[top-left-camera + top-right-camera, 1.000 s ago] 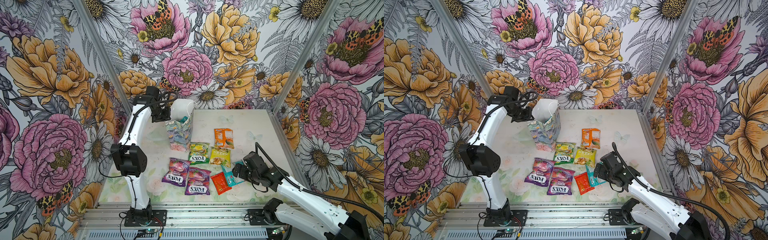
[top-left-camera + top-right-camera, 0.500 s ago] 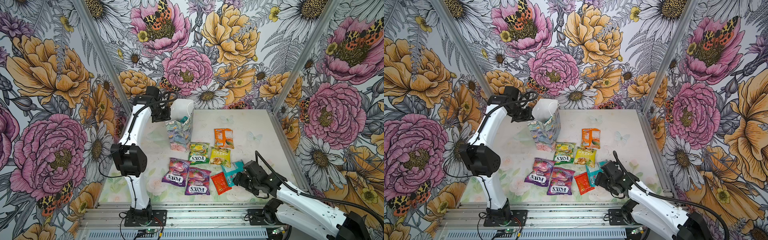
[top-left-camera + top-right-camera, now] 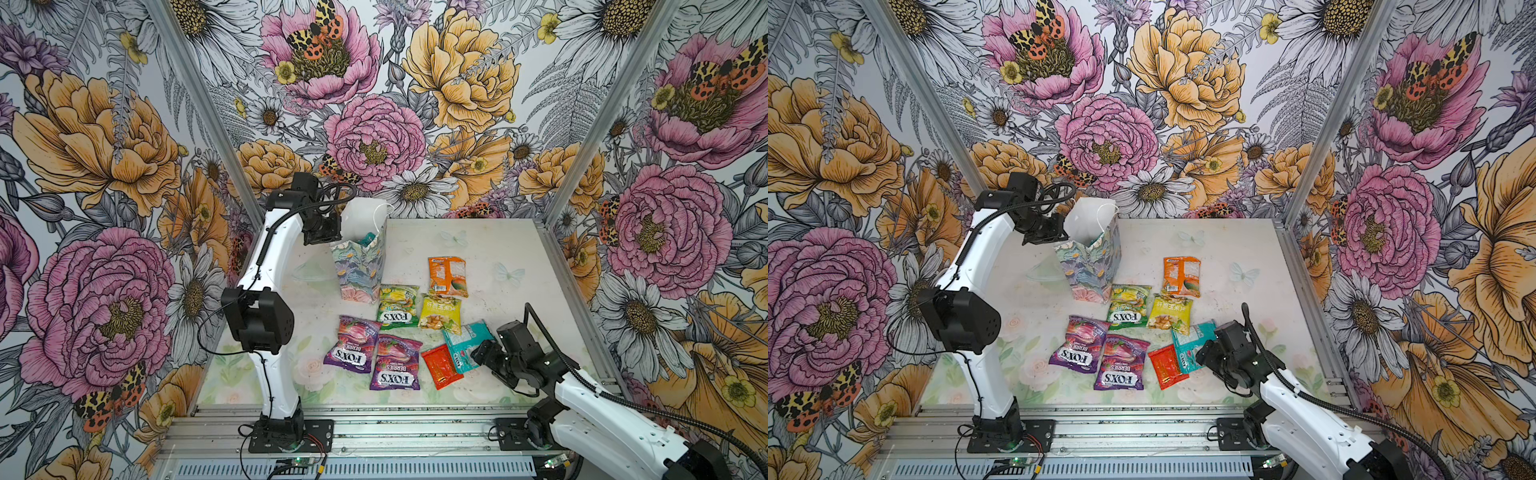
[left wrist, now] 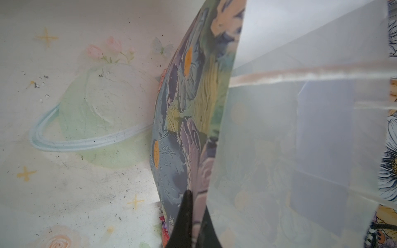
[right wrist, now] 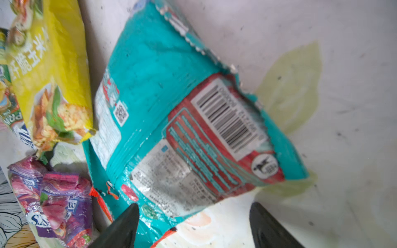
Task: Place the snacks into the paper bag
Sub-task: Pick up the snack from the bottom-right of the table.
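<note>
Nearest you, your right gripper (image 5: 193,214) sits low over the teal packet (image 3: 465,345). Its jaws are wide, one finger above the packet's near corner and the other above bare table (image 3: 507,257), and nothing is gripped yet. That spread suits a packet lying flat. I judge you need to straddle its crimped edge and pinch there, because glossy film slips from a shallow bite. The small red packet (image 3: 441,365) touches the teal one's side and a sliver of it shows under that edge, so a careless close could drag both.

Just beyond lie the two purple packets (image 3: 374,357), overlapping. Past them the green packet (image 3: 397,307) and the yellow packet (image 3: 439,311) sit side by side, and the orange packet (image 3: 447,275) lies farther back on its own. All seven are outside the bag.

Farthest from you, the paper bag (image 3: 361,266) stands upright with a second teal packet (image 3: 368,239) showing in its mouth. Your left gripper (image 4: 196,206) is pinched tight on the bag's wall near the rim. I read that hold as keeping the mouth spread and the light bag from tipping when a packet drops in.
</note>
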Action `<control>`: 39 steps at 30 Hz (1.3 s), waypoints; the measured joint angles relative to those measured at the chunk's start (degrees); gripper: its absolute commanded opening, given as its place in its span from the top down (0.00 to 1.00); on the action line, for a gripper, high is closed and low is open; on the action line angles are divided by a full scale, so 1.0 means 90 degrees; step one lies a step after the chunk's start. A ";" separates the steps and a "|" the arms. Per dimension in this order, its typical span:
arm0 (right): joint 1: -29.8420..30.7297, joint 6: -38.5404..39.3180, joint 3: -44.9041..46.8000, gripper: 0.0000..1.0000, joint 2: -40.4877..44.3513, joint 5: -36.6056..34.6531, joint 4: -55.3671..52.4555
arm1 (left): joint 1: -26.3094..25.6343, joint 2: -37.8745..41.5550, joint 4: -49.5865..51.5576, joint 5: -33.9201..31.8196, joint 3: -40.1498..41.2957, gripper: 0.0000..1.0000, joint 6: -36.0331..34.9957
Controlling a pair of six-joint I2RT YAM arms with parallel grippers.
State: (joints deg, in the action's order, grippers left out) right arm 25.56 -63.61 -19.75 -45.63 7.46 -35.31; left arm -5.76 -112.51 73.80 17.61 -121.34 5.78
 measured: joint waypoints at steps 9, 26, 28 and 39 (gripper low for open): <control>-0.0391 -0.0168 0.0245 0.22 -0.0034 0.0231 0.0765 | -0.0002 0.0000 -0.0029 0.0000 0.0012 1.00 0.0000; -0.0687 -0.0449 0.0520 0.51 -0.0202 0.0323 0.1511 | -0.0002 0.0000 -0.0039 0.0000 0.0015 1.00 0.0000; -0.0719 -0.0466 0.0551 0.56 -0.0204 0.0325 0.1576 | -0.0002 0.0000 -0.0039 0.0000 0.0015 1.00 0.0000; -0.0809 -0.0478 0.0682 0.96 -0.0223 0.0328 0.1821 | -0.0010 0.0000 -0.0041 0.0000 0.0019 1.00 0.0000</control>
State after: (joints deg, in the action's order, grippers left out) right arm 18.28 -67.92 -13.61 -47.64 10.41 -18.92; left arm -5.85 -112.51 73.43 17.61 -121.16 5.78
